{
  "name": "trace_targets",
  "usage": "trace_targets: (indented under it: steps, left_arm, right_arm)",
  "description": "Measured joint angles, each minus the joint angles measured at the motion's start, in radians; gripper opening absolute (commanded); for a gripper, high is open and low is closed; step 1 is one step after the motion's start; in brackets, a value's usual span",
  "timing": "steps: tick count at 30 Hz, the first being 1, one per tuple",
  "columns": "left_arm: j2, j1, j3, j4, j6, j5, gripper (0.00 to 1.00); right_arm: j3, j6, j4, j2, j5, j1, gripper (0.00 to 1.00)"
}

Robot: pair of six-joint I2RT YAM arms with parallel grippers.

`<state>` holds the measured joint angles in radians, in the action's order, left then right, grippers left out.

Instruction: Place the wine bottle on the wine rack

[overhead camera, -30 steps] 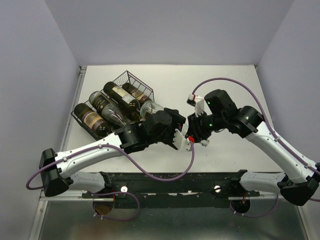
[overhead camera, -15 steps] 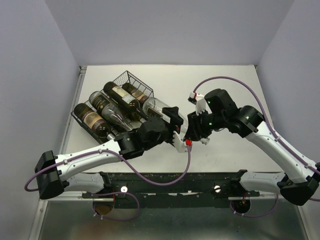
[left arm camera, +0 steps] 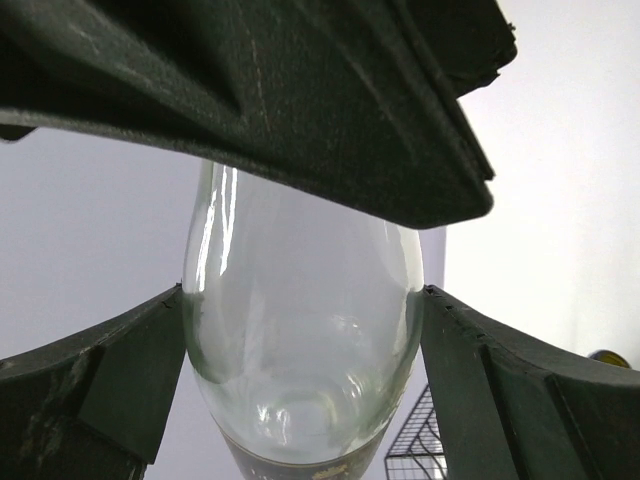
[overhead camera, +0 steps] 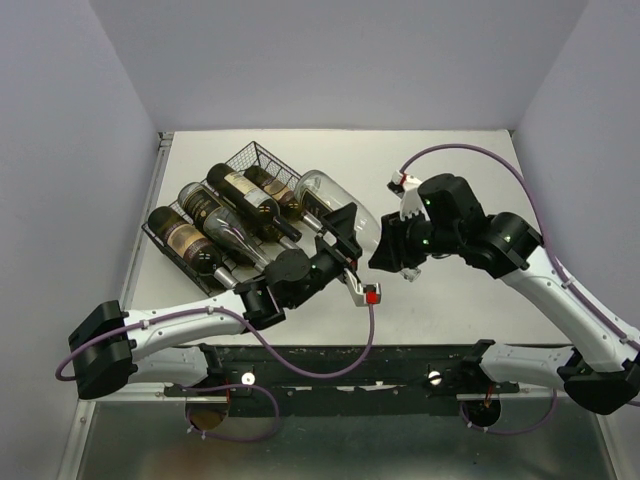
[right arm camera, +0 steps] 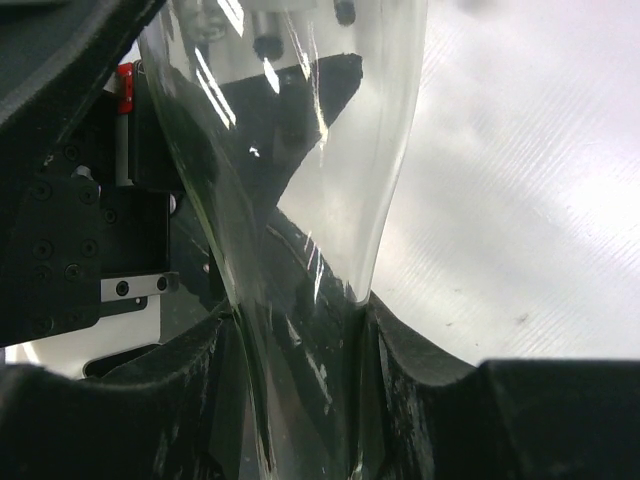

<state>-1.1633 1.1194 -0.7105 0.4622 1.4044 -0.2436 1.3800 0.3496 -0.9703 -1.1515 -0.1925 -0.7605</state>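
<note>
A clear glass wine bottle [overhead camera: 332,200] hangs tilted above the table, just off the right end of the wine rack [overhead camera: 258,156], its base toward the rack. The rack is black wire and cradles several dark bottles [overhead camera: 238,192]. My left gripper [overhead camera: 345,228] spans the bottle's wide body from below. In the left wrist view both fingers [left arm camera: 130,370] press the flanks of the glass [left arm camera: 300,330], jaws spread wide. My right gripper [overhead camera: 386,250] is shut on the bottle's neck [right arm camera: 300,330], which fills the gap between its fingers [right arm camera: 420,370].
A corner of the wire rack [left arm camera: 412,452] shows beyond the bottle in the left wrist view. The table's white walls rise close behind and to the left of the rack. Both arms' purple cables [overhead camera: 470,160] loop over the table.
The bottle has risen and swung toward the rack's right end. My left gripper's jaws widened and moved from near the neck onto the body. The right arm lifted with the neck.
</note>
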Motion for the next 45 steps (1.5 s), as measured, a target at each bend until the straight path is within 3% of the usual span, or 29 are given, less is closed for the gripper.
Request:
trace_targets:
  steps: [7,19,23,34,38,45]
  left_arm:
    - [0.030,0.000,0.040,0.097,0.024,-0.026,0.99]
    - [0.241,0.004,0.068,0.029,-0.106,-0.087,0.99]
    - [0.339,0.024,0.058,-0.090,-0.299,-0.144,0.99]
    - [0.732,0.042,-0.124,-0.452,-1.067,-0.417,0.99]
    - [0.851,0.042,-0.160,-0.595,-1.239,-0.480,0.99]
    - [0.956,0.042,-0.164,-0.812,-1.387,-0.505,0.99]
  right_arm:
    - [0.012,0.028,0.027,0.016,0.047,-0.005,0.01]
    - [0.013,0.072,0.098,-0.044,0.135,0.014,0.01]
    - [0.012,0.062,0.163,-0.090,0.134,0.014,0.01]
    - [0.026,-0.017,0.408,-0.297,0.097,0.014,0.01]
    - [0.081,-0.073,0.439,-0.428,0.099,0.013,0.01]
    - [0.257,-0.184,0.435,-0.621,0.133,0.013,0.01]
